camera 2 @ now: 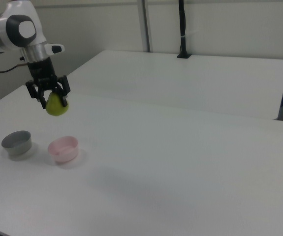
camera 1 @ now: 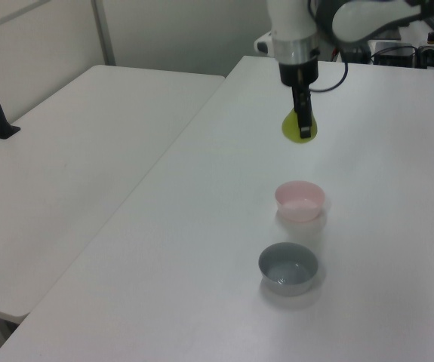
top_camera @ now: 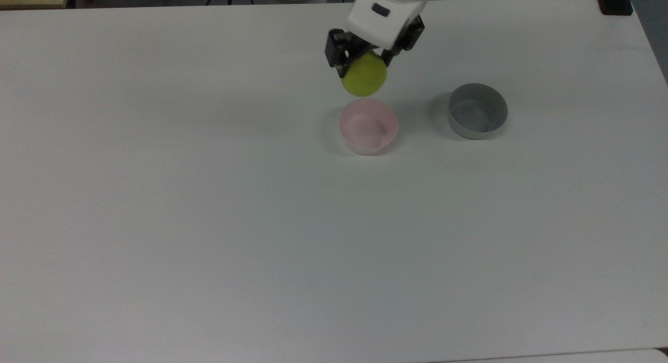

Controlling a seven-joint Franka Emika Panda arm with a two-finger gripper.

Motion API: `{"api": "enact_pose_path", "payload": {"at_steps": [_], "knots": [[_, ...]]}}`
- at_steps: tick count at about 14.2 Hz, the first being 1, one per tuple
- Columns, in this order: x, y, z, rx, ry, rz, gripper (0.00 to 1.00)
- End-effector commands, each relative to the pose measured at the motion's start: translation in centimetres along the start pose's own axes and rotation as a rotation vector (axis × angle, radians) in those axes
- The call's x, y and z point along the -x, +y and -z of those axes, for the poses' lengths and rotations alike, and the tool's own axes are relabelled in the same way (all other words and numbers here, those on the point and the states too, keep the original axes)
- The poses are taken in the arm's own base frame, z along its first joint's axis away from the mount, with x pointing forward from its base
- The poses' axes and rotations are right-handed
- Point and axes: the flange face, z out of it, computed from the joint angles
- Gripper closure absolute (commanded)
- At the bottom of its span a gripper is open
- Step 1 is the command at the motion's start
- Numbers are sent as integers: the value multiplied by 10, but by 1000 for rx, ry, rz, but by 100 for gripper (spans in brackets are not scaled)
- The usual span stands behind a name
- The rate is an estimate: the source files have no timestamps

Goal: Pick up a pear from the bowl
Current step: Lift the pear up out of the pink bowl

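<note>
The gripper (top_camera: 364,65) grasps the pear (top_camera: 364,78) well above the bowl (top_camera: 368,138); lift looks done; next, carry it away and let it go.

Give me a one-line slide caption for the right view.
Tool holds the pear aloft above the empty pink bowl, grey bowl alongside.

You see the pear (top_camera: 364,76) (camera 1: 298,127) (camera 2: 56,105) as a round yellow-green fruit hanging in the air, clear above the bowl (top_camera: 368,127) (camera 1: 300,200) (camera 2: 63,148), its top pinched between two black fingers (top_camera: 336,49) (camera 2: 33,92). The bowl is small and round, pale pink inside with a whitish outer wall, standing upright and empty on the white table. In the top view you find the pear just above the bowl's far rim.
</note>
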Motion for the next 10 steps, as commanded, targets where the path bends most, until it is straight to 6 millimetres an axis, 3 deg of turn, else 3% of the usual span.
{"api": "enact_pose_path", "payload": {"at_steps": [1,6,9,10], "knots": [[15,49,-8,-15,-35,-2,35],[39,158,-26,-44,-53,-73,35],[49,197,-41,-55,-65,-100,35],[48,208,-57,-58,-79,-108,35]]}}
